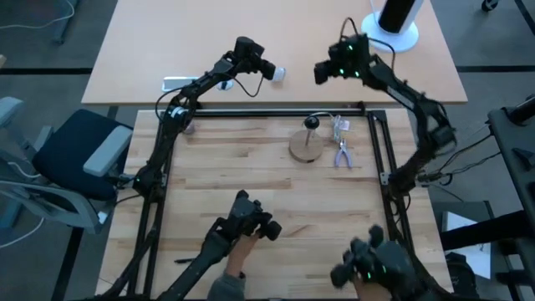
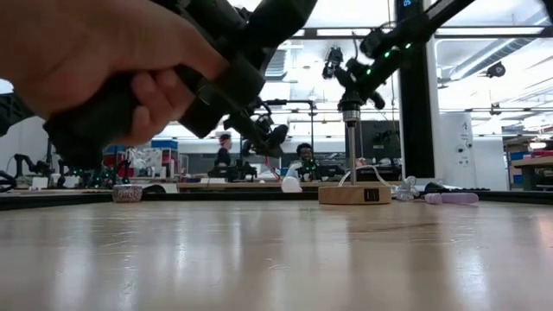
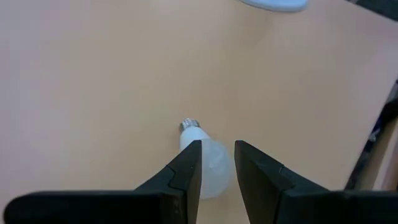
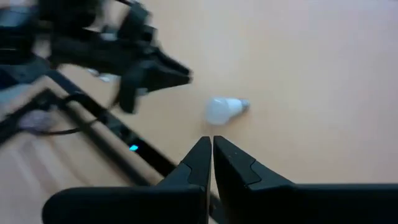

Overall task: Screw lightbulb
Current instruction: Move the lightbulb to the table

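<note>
left gripper (image 3: 217, 163), frosted white lightbulb (image 3: 206, 163), greyish screw end

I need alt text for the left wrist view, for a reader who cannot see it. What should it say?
A small white lightbulb lies on its side on a tan table, its grey screw end pointing away from the camera. The left gripper hovers over it with its two dark fingers open, not gripping it.
</note>
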Robot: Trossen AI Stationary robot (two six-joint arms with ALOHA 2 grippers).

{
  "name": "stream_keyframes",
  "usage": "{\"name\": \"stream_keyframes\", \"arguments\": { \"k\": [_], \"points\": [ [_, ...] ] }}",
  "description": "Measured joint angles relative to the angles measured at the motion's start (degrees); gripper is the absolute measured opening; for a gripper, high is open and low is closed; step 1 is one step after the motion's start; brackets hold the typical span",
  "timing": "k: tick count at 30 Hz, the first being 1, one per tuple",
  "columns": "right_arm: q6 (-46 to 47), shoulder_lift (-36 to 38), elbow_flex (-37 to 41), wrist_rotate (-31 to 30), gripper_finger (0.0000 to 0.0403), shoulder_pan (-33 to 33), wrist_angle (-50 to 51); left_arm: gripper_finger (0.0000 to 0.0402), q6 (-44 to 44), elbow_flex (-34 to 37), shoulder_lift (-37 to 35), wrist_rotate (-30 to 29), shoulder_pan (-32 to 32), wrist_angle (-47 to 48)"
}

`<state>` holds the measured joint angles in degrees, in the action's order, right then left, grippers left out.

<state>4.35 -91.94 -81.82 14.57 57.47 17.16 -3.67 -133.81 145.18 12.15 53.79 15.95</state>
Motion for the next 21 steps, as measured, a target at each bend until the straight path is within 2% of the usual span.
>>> {"name": "stream_keyframes", "arguments": {
  "k": [8,15,18,21],
  "points": [
    [-1.92,-17.02,-18.64,1.34,0.0013,4.41,5.79,0.0087,3.2,1.65,0.0,0.31,-0.23,-4.08],
    [-1.04,-29.69,-32.67,5.51,0.0013,5.9,9.44,0.0087,4.51,5.84,0.0,-5.22,0.29,-7.31],
    [-1.02,-34.54,-38.26,6.64,0.0013,6.13,11.09,0.0087,5.15,8.53,0.0,-5.09,0.45,-10.13],
    [-1.0,-39.27,-43.39,7.37,0.0013,6.32,13.0,0.0087,7.02,10.69,0.0,-1.9,0.32,-13.39]
  ]
}}
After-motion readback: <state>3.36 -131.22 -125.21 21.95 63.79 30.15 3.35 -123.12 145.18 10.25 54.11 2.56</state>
